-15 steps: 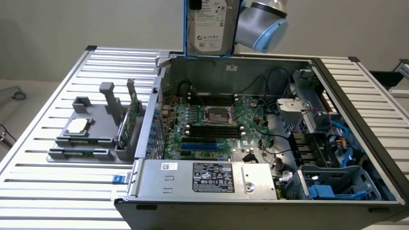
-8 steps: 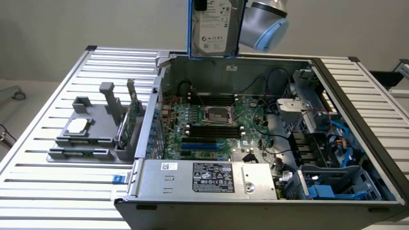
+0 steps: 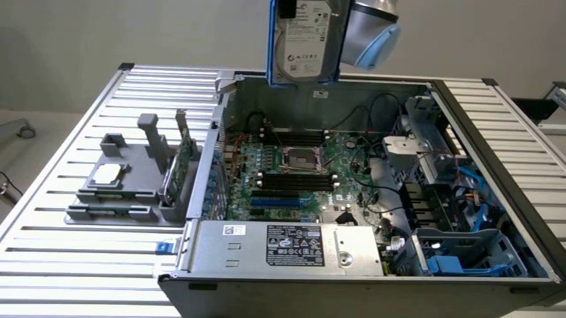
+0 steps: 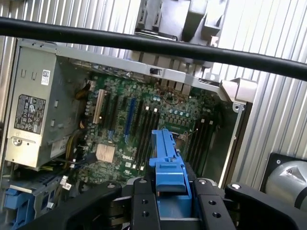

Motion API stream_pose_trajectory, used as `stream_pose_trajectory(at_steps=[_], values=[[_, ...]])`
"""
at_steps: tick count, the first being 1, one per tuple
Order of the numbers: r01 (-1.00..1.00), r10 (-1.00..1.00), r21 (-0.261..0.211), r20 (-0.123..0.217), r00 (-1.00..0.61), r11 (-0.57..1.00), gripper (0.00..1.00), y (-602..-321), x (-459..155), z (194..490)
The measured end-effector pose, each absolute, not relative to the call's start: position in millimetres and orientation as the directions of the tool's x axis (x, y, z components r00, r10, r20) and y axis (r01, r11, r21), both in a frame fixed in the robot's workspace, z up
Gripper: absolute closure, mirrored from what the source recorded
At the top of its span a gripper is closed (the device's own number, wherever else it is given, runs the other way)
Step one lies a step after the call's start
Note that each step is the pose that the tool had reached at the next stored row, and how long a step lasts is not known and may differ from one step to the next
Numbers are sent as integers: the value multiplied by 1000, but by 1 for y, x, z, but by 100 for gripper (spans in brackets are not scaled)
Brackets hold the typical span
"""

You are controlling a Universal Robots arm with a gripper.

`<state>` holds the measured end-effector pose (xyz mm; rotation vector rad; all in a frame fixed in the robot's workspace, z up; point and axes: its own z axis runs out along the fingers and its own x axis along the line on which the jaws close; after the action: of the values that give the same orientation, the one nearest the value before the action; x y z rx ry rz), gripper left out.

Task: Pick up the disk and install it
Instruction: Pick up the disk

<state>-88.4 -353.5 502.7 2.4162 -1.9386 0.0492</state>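
Now the gripper (image 4: 169,194) holds the disk (image 3: 303,41) upright, its fingers closed on both sides of the blue carrier. The disk hangs high above the open computer case (image 3: 292,103) and its motherboard (image 4: 175,108).

open computer case (image 3: 354,295) on a slatted table (image 3: 71,265): motherboard (image 3: 292,179) at centre, labelled power supply (image 3: 292,248) along the near edge. at the exterior view's left, a grey fixture (image 3: 115,192) holds a square chip (image 3: 107,173) and an upright green card (image 3: 184,165).
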Motion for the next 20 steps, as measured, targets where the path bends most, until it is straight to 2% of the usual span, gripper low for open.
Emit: stream_pose_trajectory(at_steps=[20], values=[[-976, -976, 6, 27, 217, -217, 67, -401, -57, 505]])
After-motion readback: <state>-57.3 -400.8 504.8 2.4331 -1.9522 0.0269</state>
